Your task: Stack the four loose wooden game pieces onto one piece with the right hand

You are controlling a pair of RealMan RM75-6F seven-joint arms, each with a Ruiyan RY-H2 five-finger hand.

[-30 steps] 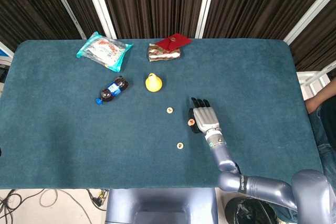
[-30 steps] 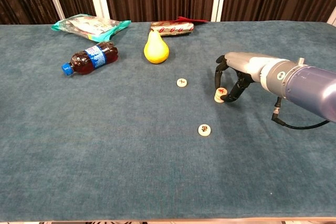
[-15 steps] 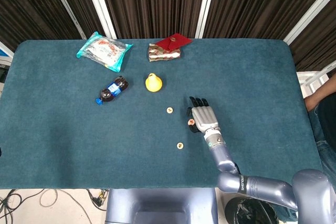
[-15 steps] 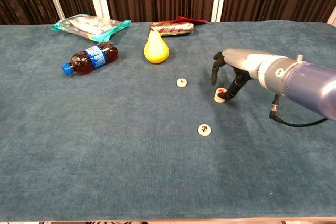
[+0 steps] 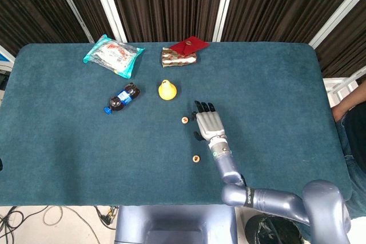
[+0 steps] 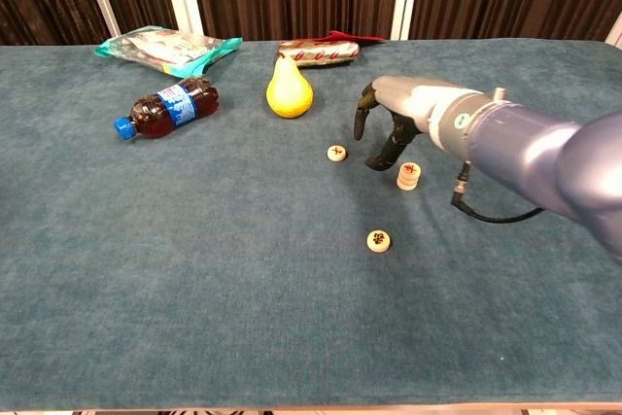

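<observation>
A short stack of round wooden game pieces (image 6: pixel 408 176) stands on the blue table (image 6: pixel 194 289) with a red mark on top. The head view hides it under my right hand (image 5: pixel 209 124). One loose piece (image 6: pixel 336 153) (image 5: pixel 185 120) lies left of the stack, and another (image 6: pixel 379 239) (image 5: pixel 195 158) lies nearer the front edge. My right hand (image 6: pixel 387 121) hovers between the stack and the left piece, fingers hanging down and apart, holding nothing. Its fingertips are just right of the left piece. The left hand is out of sight.
A yellow pear (image 6: pixel 289 89) stands behind the left piece. A cola bottle (image 6: pixel 167 110) lies further left. A teal snack bag (image 6: pixel 167 49) and a red and brown packet (image 6: pixel 319 49) sit at the back edge.
My right hand has let go of the stack and moved left and away from me, toward the loose piece near the pear. The stack stays standing where it was.
</observation>
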